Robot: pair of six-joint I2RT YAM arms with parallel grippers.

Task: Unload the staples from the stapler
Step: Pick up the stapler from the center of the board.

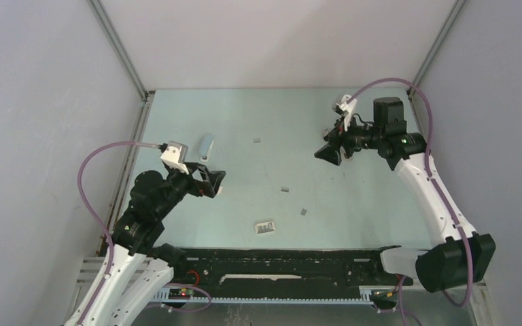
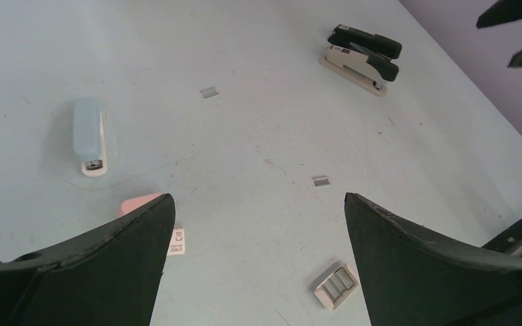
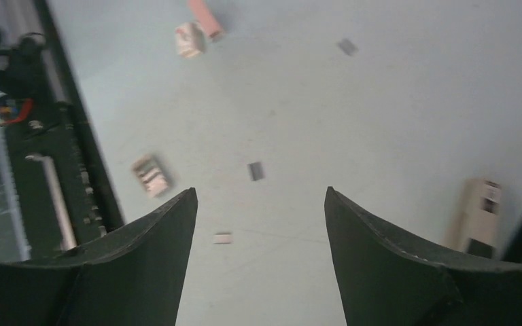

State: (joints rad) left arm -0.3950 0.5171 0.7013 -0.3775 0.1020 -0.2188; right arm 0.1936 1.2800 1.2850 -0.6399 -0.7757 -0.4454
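Note:
A black and beige stapler [image 2: 363, 51] lies on the pale green table, closed as far as I can tell; its beige end shows at the right edge of the right wrist view [image 3: 479, 216]. My right gripper [image 1: 331, 153] hovers over it, open and empty [image 3: 260, 193]. Short silver staple strips lie loose on the table [image 1: 257, 140] [image 1: 285, 190] [image 1: 304, 211], and also show in the wrist views [image 2: 209, 92] [image 2: 321, 180] [image 3: 255, 170]. My left gripper [image 1: 212, 182] is open and empty above the table [image 2: 258, 204].
A light blue stapler [image 1: 206, 144] lies at the left [image 2: 88, 136]. A pink block [image 2: 139, 202] and a small white labelled box [image 2: 176, 241] lie under my left finger. An open grey staple box [image 1: 266, 227] sits near the front rail [image 1: 279, 261].

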